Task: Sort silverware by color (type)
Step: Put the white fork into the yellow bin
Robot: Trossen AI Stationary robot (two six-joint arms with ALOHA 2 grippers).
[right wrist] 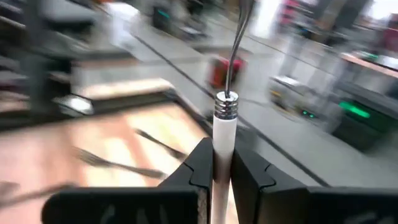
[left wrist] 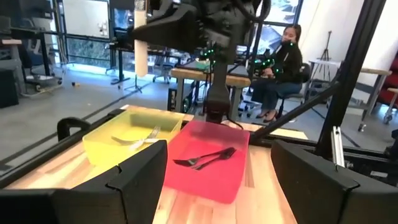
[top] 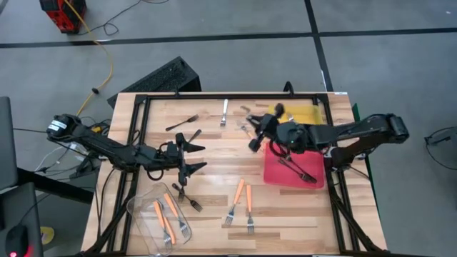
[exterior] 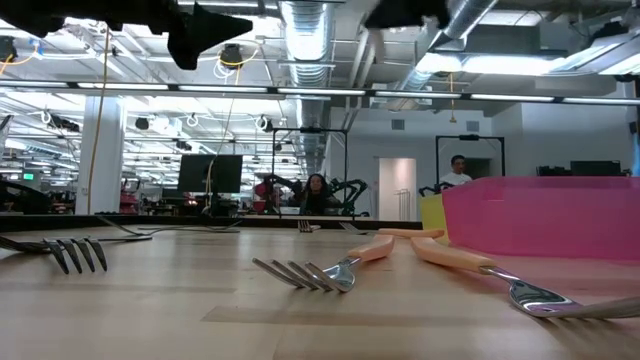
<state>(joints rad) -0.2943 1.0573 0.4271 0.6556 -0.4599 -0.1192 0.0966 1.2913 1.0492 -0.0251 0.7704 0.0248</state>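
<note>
The right gripper point(right wrist: 214, 168) pinches a white-handled fork point(right wrist: 225, 109) above the table, seemingly bound for the yellow tray point(top: 308, 114), while the left gripper point(top: 191, 157) hangs wide open, empty.

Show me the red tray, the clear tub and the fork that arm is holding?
red tray point(top: 280, 173), high view, bare floor.
clear tub point(top: 140, 210), high view, rim.
white-handled fork point(right wrist: 222, 134), right wrist view, handle between right gripper's fingers.

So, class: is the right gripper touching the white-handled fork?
Touching. The right wrist view shows the right gripper with its fingers closed against both sides of the white-handled fork, which stands up between them.
</note>
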